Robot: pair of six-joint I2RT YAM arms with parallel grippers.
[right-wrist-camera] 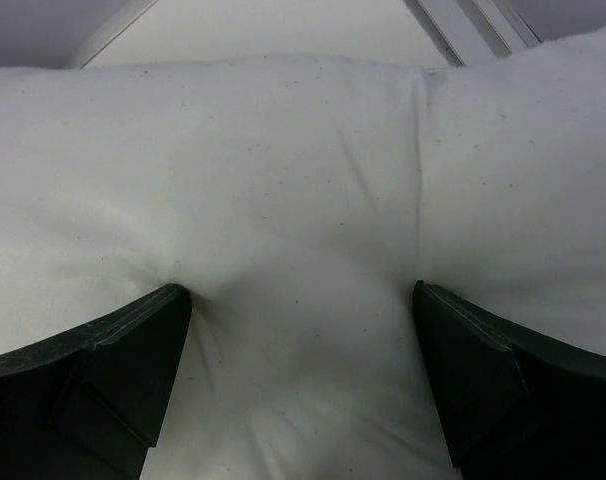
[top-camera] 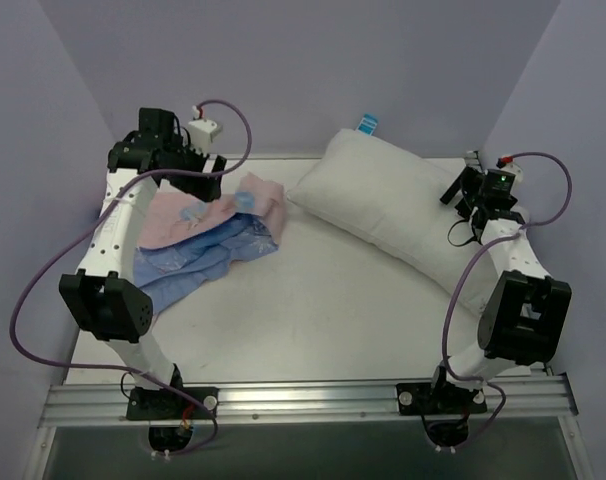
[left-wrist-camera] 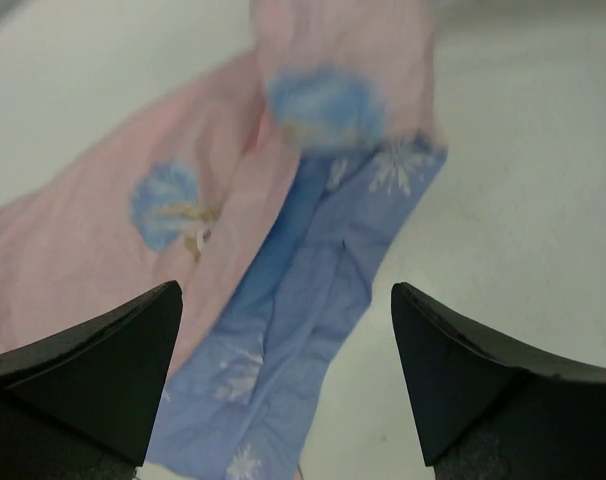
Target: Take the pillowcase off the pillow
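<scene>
- While both grippers are held over the table [top-camera: 323, 320], the pillowcase [top-camera: 208, 245] and the pillow [top-camera: 383, 200] are seen lying apart, with a strip of bare tabletop between them.
- The pillowcase is found crumpled in a loose heap on the left part of the table. Its pale pink reverse is turned up at the far side, and its blue snowflake side is shown at the near side.
- A blue printed patch is seen on the pink part in the left wrist view. The far end of the fabric is blurred there.
- The pillow is laid diagonally on the right part of the table, from far centre towards near right. It is fully uncovered and plain white.
- A small blue tag [top-camera: 367, 123] is seen sticking up at the pillow's far end.
- The left gripper [left-wrist-camera: 286, 300] is held above the far part of the pillowcase with its fingers spread wide. Nothing is clamped between them.
- The right gripper [right-wrist-camera: 303, 300] is positioned at the right side of the pillow with its fingers also spread wide. Both fingertips are seen against the white surface, and a small dent is visible by one tip. No fold is pinched between them.
- A purple cable [top-camera: 233, 110] is looped from the left wrist, and another from the right.
- Both arm bases are bolted to a metal rail [top-camera: 303, 398] at the near edge.
</scene>
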